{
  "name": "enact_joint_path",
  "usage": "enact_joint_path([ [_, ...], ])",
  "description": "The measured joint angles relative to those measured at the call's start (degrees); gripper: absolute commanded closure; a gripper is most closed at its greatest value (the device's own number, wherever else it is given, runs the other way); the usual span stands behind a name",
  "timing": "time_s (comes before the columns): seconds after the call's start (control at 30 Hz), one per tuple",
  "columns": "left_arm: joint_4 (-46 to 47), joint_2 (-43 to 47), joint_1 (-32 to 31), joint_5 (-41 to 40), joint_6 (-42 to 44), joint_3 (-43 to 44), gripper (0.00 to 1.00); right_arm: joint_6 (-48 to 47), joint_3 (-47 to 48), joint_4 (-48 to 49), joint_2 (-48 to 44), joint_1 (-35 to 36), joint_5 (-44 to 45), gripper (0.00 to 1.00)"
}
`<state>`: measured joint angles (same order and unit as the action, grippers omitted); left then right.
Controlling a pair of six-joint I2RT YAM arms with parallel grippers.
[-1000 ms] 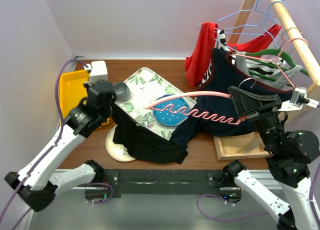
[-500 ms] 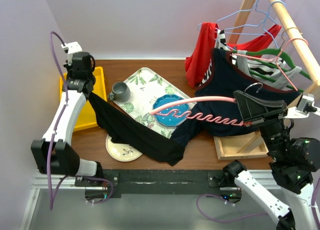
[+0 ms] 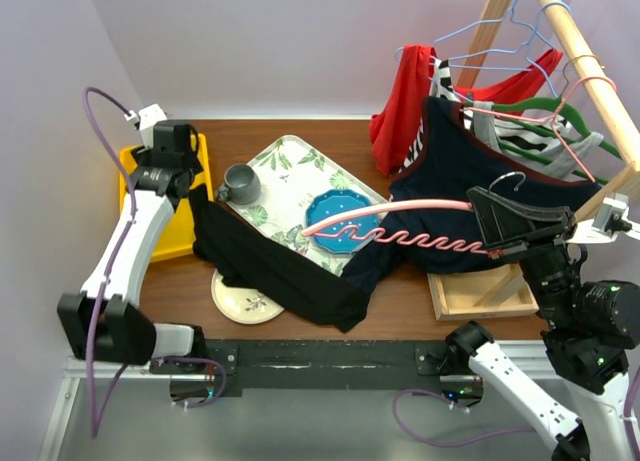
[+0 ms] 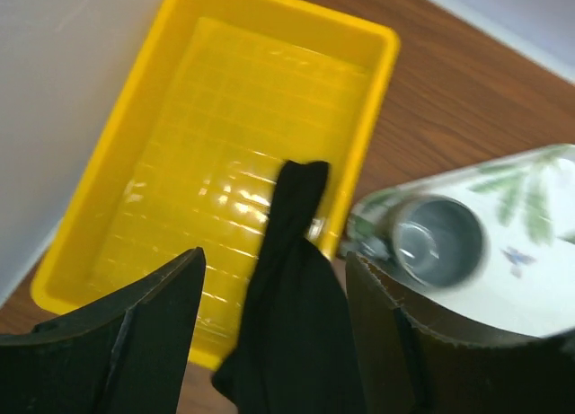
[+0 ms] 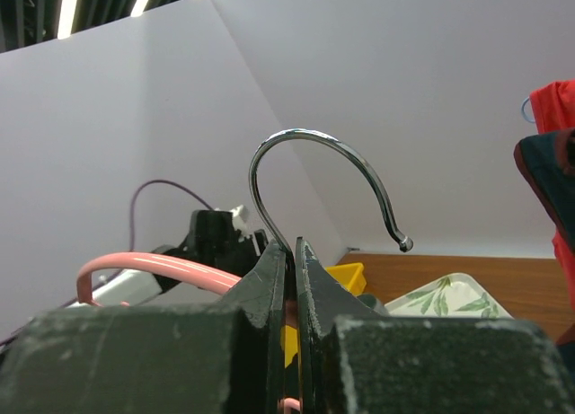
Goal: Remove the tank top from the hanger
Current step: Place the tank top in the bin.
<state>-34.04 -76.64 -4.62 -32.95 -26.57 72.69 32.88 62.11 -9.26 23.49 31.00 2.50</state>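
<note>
We find the left tool (image 4: 274, 257) with its fingers apart; a strap of the black fabric tank top (image 3: 280, 276) lies unpinched between them, over the rim of the yellow plastic bin (image 4: 225, 118). The garment's body lies on the brown wooden desk (image 3: 300, 131). The right tool (image 5: 290, 261) is clamped on the pink plastic hanger (image 5: 153, 262), just below its metal hook.

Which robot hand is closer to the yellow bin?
Left. The left gripper hangs right above the yellow bin; the right gripper is far across the table, clamped on the pink hanger.
</note>
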Motion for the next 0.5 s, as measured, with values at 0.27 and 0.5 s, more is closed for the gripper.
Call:
enact_joint_path([
  [0.27, -11.2, 11.1, -18.1, 3.3, -19.7, -3.8, 0.3, -0.9, -0.4, -0.6, -0.7, 0.0, 1.0, 1.0],
  [0.5, -16.8, 8.3, -33.4, 9.6, -37.9, -15.5, 0.28, -1.0, -0.4, -0.7, -1.2, 0.0, 1.1, 1.0],
])
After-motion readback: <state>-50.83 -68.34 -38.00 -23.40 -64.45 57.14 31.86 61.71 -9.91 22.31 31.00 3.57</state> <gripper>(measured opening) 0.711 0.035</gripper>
